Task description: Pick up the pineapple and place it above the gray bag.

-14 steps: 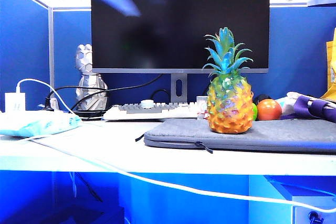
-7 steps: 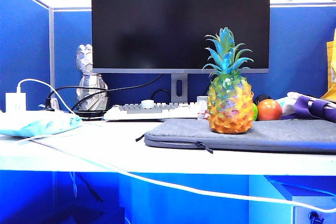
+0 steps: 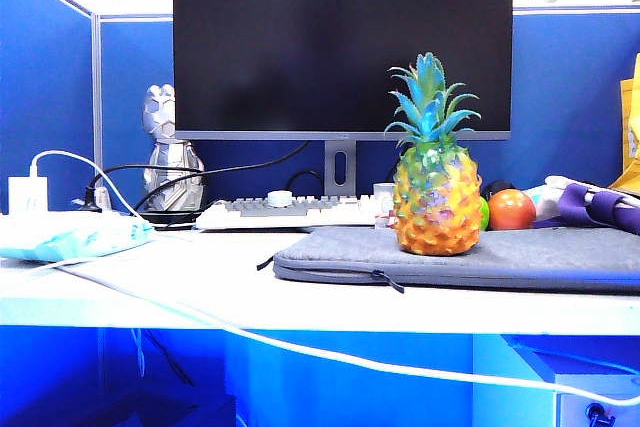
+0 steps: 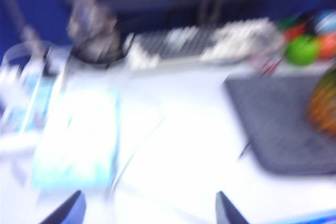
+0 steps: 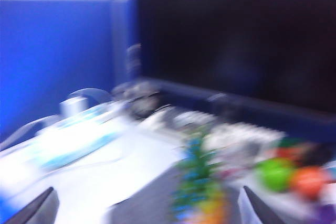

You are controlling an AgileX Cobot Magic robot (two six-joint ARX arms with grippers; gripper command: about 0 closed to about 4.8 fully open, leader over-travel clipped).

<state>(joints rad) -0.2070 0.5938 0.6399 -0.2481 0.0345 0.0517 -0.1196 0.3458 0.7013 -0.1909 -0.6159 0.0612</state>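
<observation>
The pineapple (image 3: 435, 187) stands upright on the left part of the gray bag (image 3: 540, 252), which lies flat on the white desk. Neither gripper shows in the exterior view. The blurred left wrist view has my left gripper (image 4: 149, 213) open over bare desk, well away from the gray bag (image 4: 278, 124) and the pineapple (image 4: 323, 106) at the frame edge. In the blurred right wrist view my right gripper (image 5: 149, 211) is open. The pineapple's crown (image 5: 199, 182) and the gray bag (image 5: 152, 203) lie ahead of it, and it touches neither.
A monitor (image 3: 340, 37), a keyboard (image 3: 290, 210) and a silver figurine (image 3: 172, 162) stand at the back. A green apple (image 3: 485, 213), an orange-red fruit (image 3: 512, 209) and a purple-and-white bundle (image 3: 595, 202) sit behind the bag. A white cable (image 3: 300, 347) and a teal packet (image 3: 75, 234) lie left.
A blurred blue arm part at the upper left in front of the monitor, and another at the top right, have left the exterior view. The pineapple and bag have not moved.
</observation>
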